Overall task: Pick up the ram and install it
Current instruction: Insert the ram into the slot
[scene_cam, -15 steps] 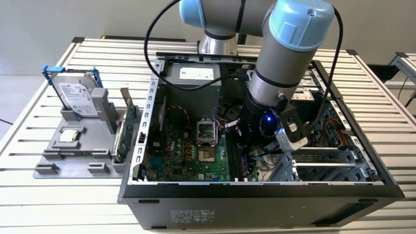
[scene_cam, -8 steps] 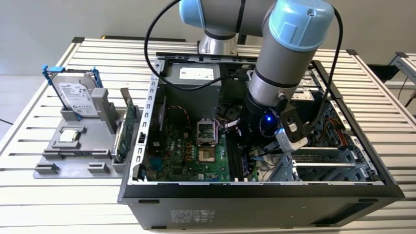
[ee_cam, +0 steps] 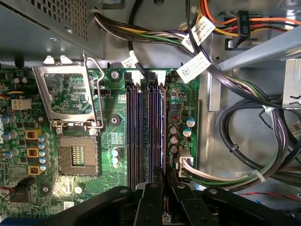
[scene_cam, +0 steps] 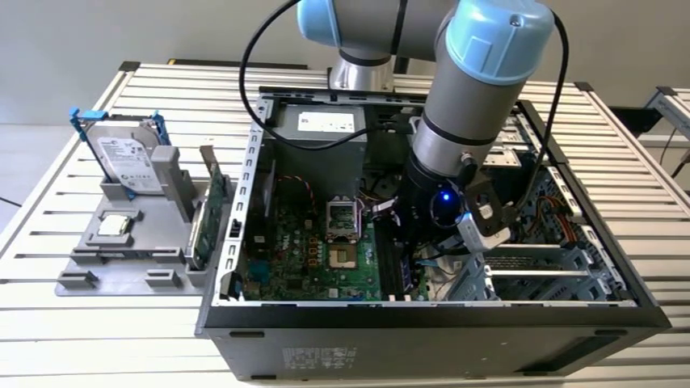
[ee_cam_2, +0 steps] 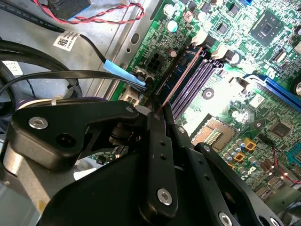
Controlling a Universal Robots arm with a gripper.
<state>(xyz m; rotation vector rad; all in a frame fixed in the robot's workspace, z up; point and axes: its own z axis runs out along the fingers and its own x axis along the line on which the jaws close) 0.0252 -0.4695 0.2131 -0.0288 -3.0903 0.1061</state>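
Inside the open computer case [scene_cam: 431, 311] at the centre of the exterior view, the arm reaches down so that its claw [ee_cam_2: 162, 115] sits over the memory slots [ee_cam: 146, 136] of the green motherboard [scene_cam: 313, 267]. Bundled cables [ee_cam: 244, 141] crowd the case at the right of the first wrist view, some carrying white printed tags [ee_cam: 193, 68], and the empty processor socket [ee_cam: 77, 153] with its raised metal frame lies just beside the slots. A twisted red and black wire [ee_cam_2: 103, 19] runs across the upper left of the second wrist view, with a blue-tipped cable [ee_cam_2: 124, 73] below it. On the slatted bench [scene_cam: 97, 323] at the exterior view's left, a grey holder [scene_cam: 135, 250] carries a hard drive [scene_cam: 124, 158] in a blue frame and a green expansion card [scene_cam: 210, 206]. The ram [ee_cam_2: 181, 75] looks like a thin dark stick seen edge-on with a coppery edge, standing in a slot beside the purple ones. The claw's black fingers [ee_cam_2: 157, 150] are closed on the ram's near end.
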